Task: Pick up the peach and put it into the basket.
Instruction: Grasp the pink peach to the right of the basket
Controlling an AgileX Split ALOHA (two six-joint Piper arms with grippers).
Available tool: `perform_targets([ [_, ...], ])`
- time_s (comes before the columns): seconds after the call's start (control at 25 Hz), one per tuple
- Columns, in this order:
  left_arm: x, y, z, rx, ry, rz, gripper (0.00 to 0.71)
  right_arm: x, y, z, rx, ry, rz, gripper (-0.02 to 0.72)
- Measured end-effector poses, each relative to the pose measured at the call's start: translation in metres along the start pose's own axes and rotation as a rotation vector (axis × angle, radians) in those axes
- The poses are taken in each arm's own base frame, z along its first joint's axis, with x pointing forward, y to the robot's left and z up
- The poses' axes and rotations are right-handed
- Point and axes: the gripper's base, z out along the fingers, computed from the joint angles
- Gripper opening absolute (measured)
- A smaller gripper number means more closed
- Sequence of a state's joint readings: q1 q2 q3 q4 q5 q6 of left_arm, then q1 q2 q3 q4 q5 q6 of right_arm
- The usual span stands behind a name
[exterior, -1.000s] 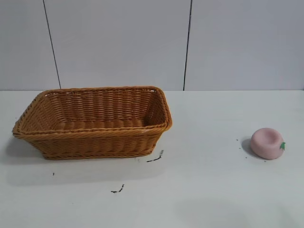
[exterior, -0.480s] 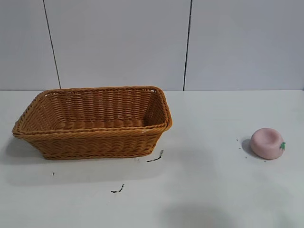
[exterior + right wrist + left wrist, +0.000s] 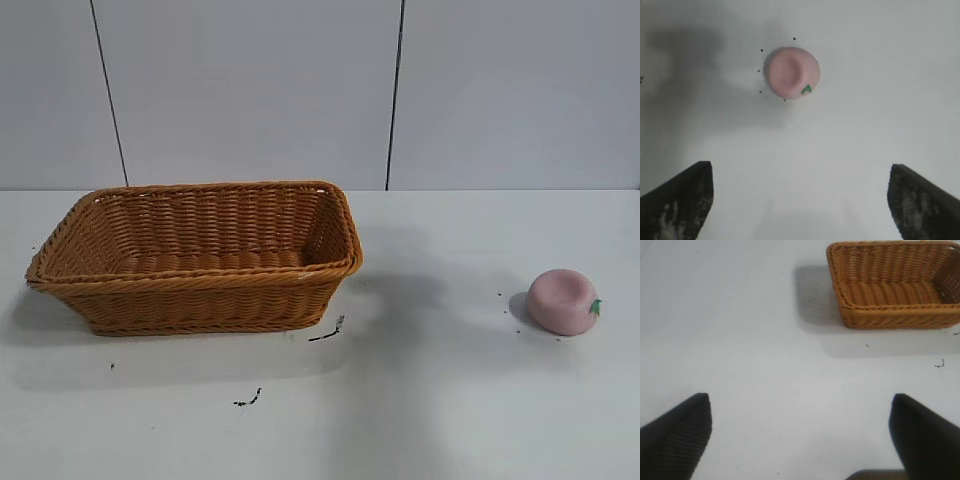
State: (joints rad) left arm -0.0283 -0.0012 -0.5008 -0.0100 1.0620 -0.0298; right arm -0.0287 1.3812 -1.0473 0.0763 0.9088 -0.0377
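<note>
Pink peach (image 3: 563, 302) sits on the white counter (image 3: 440, 400), far right in the exterior view, dimple up, tiny green leaf (image 3: 595, 307) on its right edge. Nothing touches it. A few small dark specks lie on the counter just around it.

Wicker basket (image 3: 200, 258), orange-brown, stands on the left part of the counter, well apart from the peach. Upright, open side up, braided rim, flared sides. I can see nothing inside it. Two small black scribble marks (image 3: 325, 334) on the counter just in front of its near right corner, another mark (image 3: 247, 400) a bit nearer the camera.

My right jaws (image 3: 800, 200) stand wide apart, holding nothing. In the right wrist view both dark fingertips (image 3: 680, 200) frame bare counter, and the peach (image 3: 792, 72) lies beyond them, roughly centred between the two tips but clear of them, not between them. Its leaf (image 3: 806, 89) faces my side. A soft shadow falls on the counter beside the peach.

My left jaws (image 3: 800, 440) are also wide apart and empty, over bare counter. In the left wrist view the basket (image 3: 895, 285) is well off from them, with its shadow on the counter next to it.

Neither arm shows in the exterior view. Grey panelled wall (image 3: 250, 90) behind the counter.
</note>
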Motion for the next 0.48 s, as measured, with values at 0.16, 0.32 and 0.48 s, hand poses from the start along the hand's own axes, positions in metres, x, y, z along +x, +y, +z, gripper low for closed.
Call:
perform_targets([
  [0.16, 0.000, 0.000, 0.000, 0.000, 0.000, 0.000, 0.693, -0.012, -0.002, 0.040, -0.005, 0.063, -0.005, 0.655],
  [0.32, 0.000, 0.000, 0.000, 0.000, 0.000, 0.000, 0.693, -0.016, -0.004, 0.075, 0.000, 0.103, -0.003, 0.655],
  [0.48, 0.000, 0.000, 0.000, 0.000, 0.000, 0.000, 0.693, -0.022, -0.007, 0.105, 0.007, 0.076, 0.002, 0.655],
])
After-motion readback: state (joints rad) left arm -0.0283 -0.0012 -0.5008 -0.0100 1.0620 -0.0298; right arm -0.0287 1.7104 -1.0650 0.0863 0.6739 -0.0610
